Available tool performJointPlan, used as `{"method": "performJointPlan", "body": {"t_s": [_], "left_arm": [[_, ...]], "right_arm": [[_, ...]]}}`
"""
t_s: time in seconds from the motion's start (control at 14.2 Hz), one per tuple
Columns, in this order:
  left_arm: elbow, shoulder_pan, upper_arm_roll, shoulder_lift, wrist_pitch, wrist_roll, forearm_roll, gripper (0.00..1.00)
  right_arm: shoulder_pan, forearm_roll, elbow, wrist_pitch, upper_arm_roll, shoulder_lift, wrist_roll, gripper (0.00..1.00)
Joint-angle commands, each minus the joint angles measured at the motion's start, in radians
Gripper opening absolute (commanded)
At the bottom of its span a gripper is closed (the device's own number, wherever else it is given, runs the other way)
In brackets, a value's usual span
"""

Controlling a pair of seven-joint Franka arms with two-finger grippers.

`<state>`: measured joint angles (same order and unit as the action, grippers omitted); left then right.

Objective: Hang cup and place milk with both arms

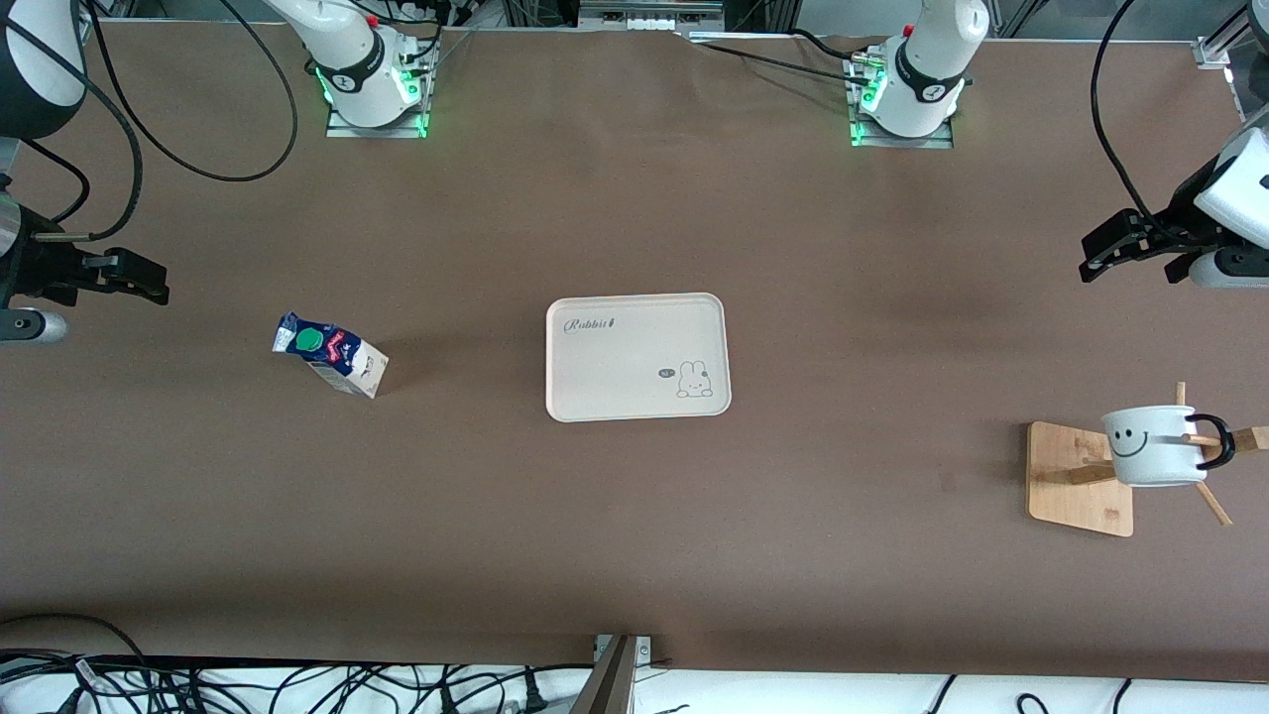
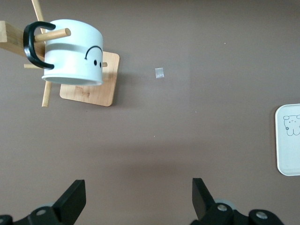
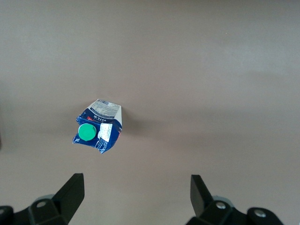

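The cup (image 1: 1155,446), a white mug with a black smiley face, hangs by its black loop handle on a peg of a wooden rack (image 1: 1076,476) toward the left arm's end of the table. The left wrist view shows the cup (image 2: 75,51) on the rack (image 2: 91,91) too. The milk (image 1: 332,355) stands upright on the table toward the right arm's end, its green cap on top. My left gripper (image 1: 1091,260) hovers open over bare table, apart from the rack, and holds nothing (image 2: 138,187). My right gripper (image 1: 157,283) is open and empty (image 3: 137,183), off to the side of the milk (image 3: 99,126).
A cream tray (image 1: 634,337) with a rabbit drawing lies at the table's middle, with nothing on it; its edge shows in the left wrist view (image 2: 288,150). A small scrap of tape (image 2: 160,73) lies on the table beside the rack. Cables run along the table's edges.
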<state>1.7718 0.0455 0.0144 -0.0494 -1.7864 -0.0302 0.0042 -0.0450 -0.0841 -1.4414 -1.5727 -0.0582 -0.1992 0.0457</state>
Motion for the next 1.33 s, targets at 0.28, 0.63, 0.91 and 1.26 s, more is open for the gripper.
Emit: {"method": "performJointPlan", "body": {"t_s": [0.28, 0.63, 0.91, 1.26], "left_arm": [[-0.057, -0.007, 0.015, 0.031, 0.021, -0.022, 0.022, 1.0], [-0.06, -0.007, 0.013, 0.037, 0.022, -0.027, 0.023, 1.0], [-0.061, -0.007, 0.015, 0.037, 0.022, -0.037, 0.023, 1.0], [-0.061, -0.007, 0.015, 0.037, 0.024, -0.037, 0.023, 1.0]], "right_arm": [[-0.016, -0.009, -0.02, -0.006, -0.019, 0.029, -0.035, 1.0], [-0.001, -0.008, -0.028, -0.001, -0.026, 0.053, -0.134, 1.0], [-0.001, -0.002, -0.028, 0.008, -0.028, 0.061, -0.162, 1.0], [0.001, 0.13, -0.033, -0.064, -0.04, 0.06, -0.168, 1.0]]}}
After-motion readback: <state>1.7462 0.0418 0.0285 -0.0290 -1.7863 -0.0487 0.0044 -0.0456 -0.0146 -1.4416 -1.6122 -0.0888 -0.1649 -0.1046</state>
